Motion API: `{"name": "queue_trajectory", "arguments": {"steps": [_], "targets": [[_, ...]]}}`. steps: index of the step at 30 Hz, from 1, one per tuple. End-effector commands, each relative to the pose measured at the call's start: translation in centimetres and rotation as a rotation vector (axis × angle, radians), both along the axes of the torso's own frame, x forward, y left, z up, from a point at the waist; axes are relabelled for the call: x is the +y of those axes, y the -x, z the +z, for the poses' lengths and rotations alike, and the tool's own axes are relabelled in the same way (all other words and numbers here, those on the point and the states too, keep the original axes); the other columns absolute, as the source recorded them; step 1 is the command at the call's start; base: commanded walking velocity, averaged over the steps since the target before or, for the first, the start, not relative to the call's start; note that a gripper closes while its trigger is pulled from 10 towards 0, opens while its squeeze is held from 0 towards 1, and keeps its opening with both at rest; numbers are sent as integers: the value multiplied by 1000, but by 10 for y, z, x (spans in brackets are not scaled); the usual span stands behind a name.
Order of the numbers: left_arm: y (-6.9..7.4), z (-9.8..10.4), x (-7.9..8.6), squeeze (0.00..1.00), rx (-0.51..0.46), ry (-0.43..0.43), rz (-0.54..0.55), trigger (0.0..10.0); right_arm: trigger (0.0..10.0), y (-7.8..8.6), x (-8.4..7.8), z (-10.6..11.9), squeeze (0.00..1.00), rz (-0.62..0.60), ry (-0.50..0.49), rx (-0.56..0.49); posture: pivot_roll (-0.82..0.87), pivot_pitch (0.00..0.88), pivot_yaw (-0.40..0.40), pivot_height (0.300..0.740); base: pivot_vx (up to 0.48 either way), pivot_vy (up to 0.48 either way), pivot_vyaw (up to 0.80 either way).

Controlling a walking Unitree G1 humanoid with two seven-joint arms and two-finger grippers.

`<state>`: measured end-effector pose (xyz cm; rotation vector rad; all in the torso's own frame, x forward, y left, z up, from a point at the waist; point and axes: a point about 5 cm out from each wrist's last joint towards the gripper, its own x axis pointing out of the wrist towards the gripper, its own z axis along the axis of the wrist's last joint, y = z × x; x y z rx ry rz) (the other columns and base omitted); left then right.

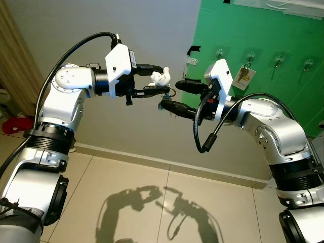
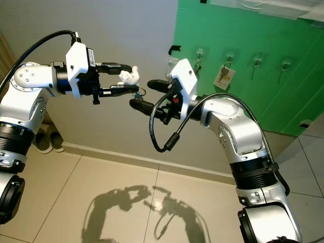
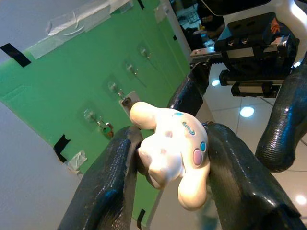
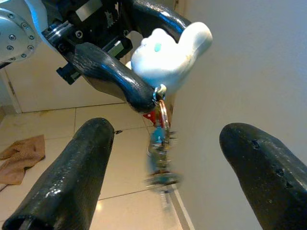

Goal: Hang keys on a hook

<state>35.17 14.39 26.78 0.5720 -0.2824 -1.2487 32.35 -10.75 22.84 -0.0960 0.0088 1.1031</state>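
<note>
In mid-air before the green hook board (image 1: 263, 45): keys (image 4: 160, 158) offered between grippers.
Left gripper (image 1: 161, 81) clamped on smooth white figure charm (image 3: 172, 151), leaving ring dangling; right gripper (image 1: 169, 96) spread wide to receive.

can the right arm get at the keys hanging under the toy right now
Probably yes: the right end effector is open and faces the keys, which dangle free below the white toy clamped in the left end effector; nothing lies between.
</note>
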Motion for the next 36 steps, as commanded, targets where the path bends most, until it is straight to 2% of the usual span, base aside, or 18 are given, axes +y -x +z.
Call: {"name": "queue_trajectory", "arguments": {"steps": [1, 15, 36], "targets": [[0, 11, -2, 0, -32, 2, -13, 10000, 0, -4, -2, 7, 0, -19, -10, -11, 21, 0, -18, 740, 0, 0, 0], [2, 7, -3, 0, -24, 2, -12, 10000, 0, -4, -4, 15, 0, -27, -99, 33, 12, 0, -19, 740, 0, 0, 0], [1, 1, 1, 0, -3, 6, 8, 10000, 0, 6, -7, 18, 0, 11, -118, 68, 8, 0, -15, 740, 0, 0, 0]]}}
